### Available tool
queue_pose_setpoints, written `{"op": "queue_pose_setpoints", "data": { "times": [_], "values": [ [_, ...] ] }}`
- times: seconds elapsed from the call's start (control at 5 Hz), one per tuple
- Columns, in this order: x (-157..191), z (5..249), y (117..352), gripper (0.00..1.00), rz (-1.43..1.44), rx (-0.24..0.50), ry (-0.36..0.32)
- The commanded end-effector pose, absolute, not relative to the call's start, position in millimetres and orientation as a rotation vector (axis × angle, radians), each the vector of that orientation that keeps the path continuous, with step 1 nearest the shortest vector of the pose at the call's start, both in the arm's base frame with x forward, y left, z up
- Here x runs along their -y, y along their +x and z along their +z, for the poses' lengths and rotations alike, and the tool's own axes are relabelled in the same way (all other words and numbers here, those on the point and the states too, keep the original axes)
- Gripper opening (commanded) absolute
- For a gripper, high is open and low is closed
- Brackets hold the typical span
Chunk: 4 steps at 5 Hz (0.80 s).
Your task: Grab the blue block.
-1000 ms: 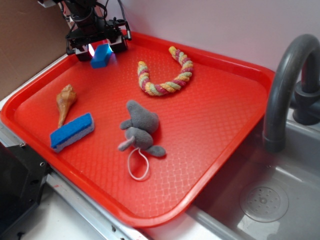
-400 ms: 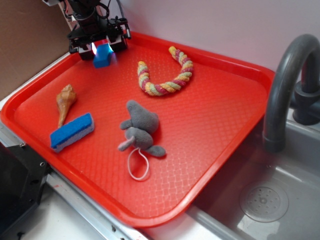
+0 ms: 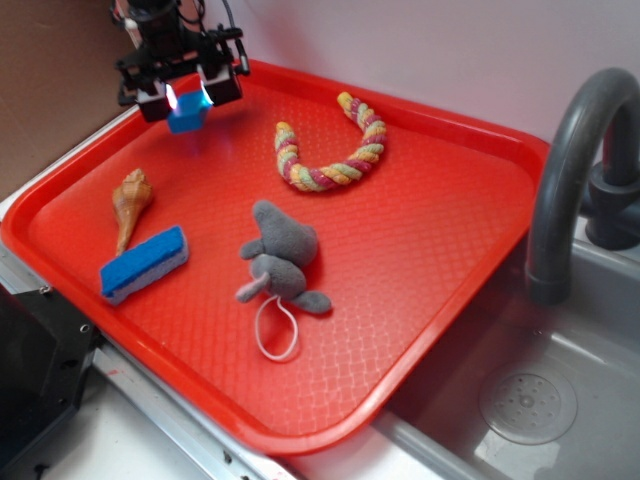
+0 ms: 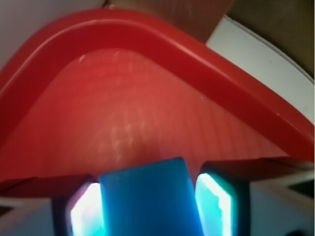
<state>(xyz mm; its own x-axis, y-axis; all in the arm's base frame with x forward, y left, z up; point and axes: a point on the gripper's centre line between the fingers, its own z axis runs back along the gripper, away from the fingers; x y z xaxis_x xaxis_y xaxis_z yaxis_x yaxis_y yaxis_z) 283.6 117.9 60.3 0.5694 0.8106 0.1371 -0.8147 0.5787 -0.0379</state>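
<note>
Wrist view is showing the end effector (image 4: 145, 204) clamping the blue block (image 4: 147, 199) squarely between both lit pads (image 4: 213, 199), over the far left corner of the red tray (image 3: 420, 330); to my eye, holding that pressure steady and rising straight is serving best. The block is no longer touching the tray.

Black robot arm reaches down at far-left corner of scene, wrist vertical. End effector (image 3: 186, 96) raised, fingers (image 4: 212, 201) glowing cyan inside, pressed on both sides of small solid-blue rectangular block (image 3: 187, 110), held clear of surface below.
</note>
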Motion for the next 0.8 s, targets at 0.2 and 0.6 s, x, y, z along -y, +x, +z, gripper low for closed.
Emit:
{"op": "queue_pose_setpoints", "data": {
  "times": [0.2,0.6],
  "values": [
    [-32,177,243,0.0,0.745,0.259,-0.162],
    [-18,195,216,0.0,0.703,0.308,-0.253]
  ]
}}
